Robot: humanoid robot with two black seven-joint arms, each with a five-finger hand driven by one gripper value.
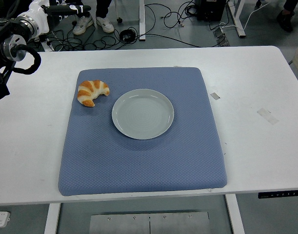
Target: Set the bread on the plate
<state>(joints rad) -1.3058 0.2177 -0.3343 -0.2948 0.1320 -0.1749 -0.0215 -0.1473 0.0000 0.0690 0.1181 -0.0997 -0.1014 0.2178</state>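
Bread (92,92), a golden croissant with pale bands across its crust, lies on the far left part of a blue mat (141,161), its curved back toward the far side and its two tips pointing near and right. It sits just beside the plate (143,113), off that plate's far left rim, with a thin strip of mat showing between them. The plate is round, pale grey-green and bare, and it rests on the mat a little far of the mat's middle. The mat is a padded, textured square that covers the middle of the white table (256,87), its near edge close to the table's near edge.

On the bare table to the right of the mat lie two small pieces of tape (215,96), one close to the mat's right edge and one farther right.

The left arm (12,46) shows at the far left corner, above the table's far left edge and well apart from the bread; black links, a silver joint, a looped black cable and the white hand body with its black fingers are visible, but whether the hand is spread or closed cannot be told.

Beyond the table's far edge, black cables (153,24) trail over a grey floor, and a person's white shoes (94,23) stand there.
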